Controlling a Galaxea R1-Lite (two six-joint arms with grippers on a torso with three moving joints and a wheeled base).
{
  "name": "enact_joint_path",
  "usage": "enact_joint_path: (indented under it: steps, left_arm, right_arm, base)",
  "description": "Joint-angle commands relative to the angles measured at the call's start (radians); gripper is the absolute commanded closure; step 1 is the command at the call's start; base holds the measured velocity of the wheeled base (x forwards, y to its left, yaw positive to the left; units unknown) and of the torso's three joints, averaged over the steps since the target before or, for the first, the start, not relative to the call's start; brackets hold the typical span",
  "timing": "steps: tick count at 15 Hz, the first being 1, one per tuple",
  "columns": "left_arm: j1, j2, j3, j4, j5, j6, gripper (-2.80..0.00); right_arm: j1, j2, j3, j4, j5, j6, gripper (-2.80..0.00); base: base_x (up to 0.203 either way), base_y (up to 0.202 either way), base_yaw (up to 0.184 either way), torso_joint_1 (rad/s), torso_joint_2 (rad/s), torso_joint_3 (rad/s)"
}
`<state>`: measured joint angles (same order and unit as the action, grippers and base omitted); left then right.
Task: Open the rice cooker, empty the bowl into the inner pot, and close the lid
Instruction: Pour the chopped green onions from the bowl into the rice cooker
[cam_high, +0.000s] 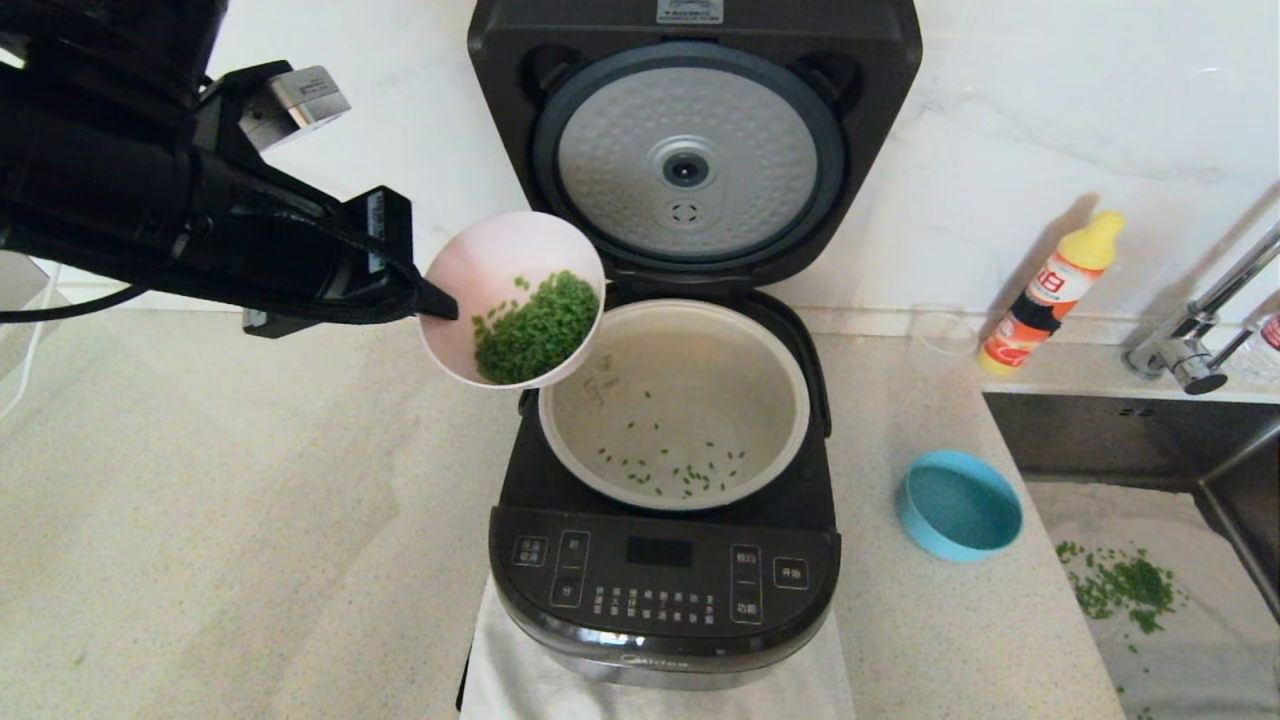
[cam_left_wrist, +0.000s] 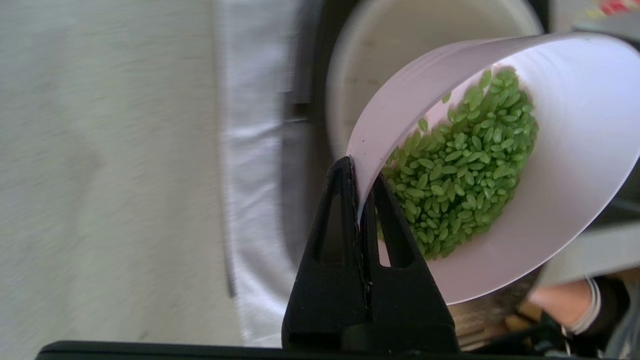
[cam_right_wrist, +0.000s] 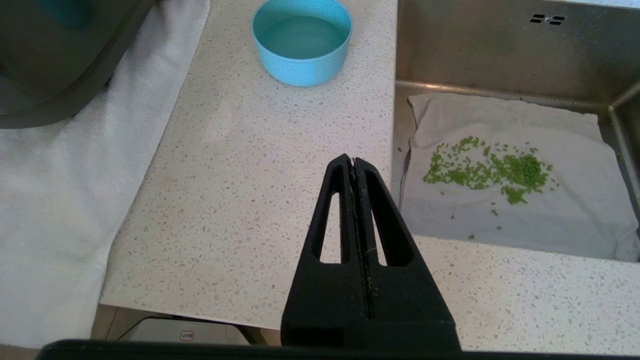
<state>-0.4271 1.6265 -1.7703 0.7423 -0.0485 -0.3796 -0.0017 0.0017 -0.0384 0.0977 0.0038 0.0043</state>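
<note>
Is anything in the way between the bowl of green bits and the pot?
Nothing visible. The lid stands fully open behind, and the left gripper holds the bowl tilted by its rim at the pot's far-left edge. Some green grains already lie inside. The right gripper is parked shut over the counter.

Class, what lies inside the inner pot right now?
The inner pot holds a few scattered green grains on its bottom; the tilted pink bowl covers its left rim.

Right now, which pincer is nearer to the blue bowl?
The right. The right pincer hangs shut over the counter near the blue bowl; the left pincer is across the rice cooker, gripping the pink bowl.
</note>
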Motion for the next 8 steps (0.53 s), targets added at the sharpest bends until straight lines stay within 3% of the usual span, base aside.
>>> enact_joint_path:
  steps: [1, 5, 8]
  left_arm:
    - [-0.053, 0.051, -0.028, 0.002, 0.002, -0.004, 0.0]
    - [-0.085, 0.128, -0.04, -0.05, 0.004, -0.011, 0.0]
    - [-0.087, 0.193, -0.043, -0.156, 0.006, -0.027, 0.0]
  right_arm:
    - [0.0, 0.0, 0.0, 0.001, 0.001, 0.0, 0.0]
    - [0.0, 0.0, 0.0, 0.001, 0.001, 0.0, 0.0]
    - [0.0, 0.0, 0.0, 0.001, 0.001, 0.0, 0.0]
  base:
    - [0.0, 0.0, 0.0, 0.0, 0.0, 0.0]
    - [0.0, 0.0, 0.0, 0.0, 0.0, 0.0]
    - [0.0, 0.0, 0.0, 0.0, 0.0, 0.0]
